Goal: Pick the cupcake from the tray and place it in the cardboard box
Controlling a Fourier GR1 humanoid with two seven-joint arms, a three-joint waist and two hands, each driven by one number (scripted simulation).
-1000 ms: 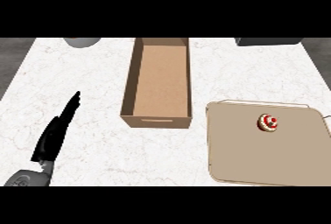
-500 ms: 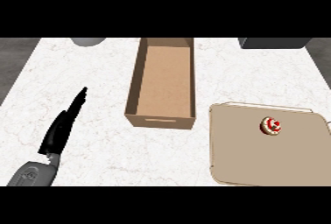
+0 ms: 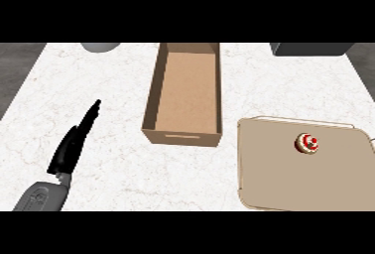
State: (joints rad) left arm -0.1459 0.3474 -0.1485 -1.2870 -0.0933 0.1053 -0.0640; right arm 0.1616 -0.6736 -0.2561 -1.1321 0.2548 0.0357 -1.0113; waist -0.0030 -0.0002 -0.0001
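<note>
Left hand [image 3: 73,146], fingers straight and together, sits far left of my cupcake [image 3: 307,143], box [image 3: 184,94] between them.

**White marble counter fills the frame**

Pale marble countertop [image 3: 110,158] with faint veining spreads across the view. Dark grey floor [image 3: 18,69] shows at upper left. A grey round object [image 3: 100,46] and dark box-like object [image 3: 309,48] sit along the top edge.

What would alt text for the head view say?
A cupcake sits on a tan tray at the counter's right, beside a long open cardboard box. The robot's left hand, fingers straight, shows at the left; the right hand is out of view.
</note>
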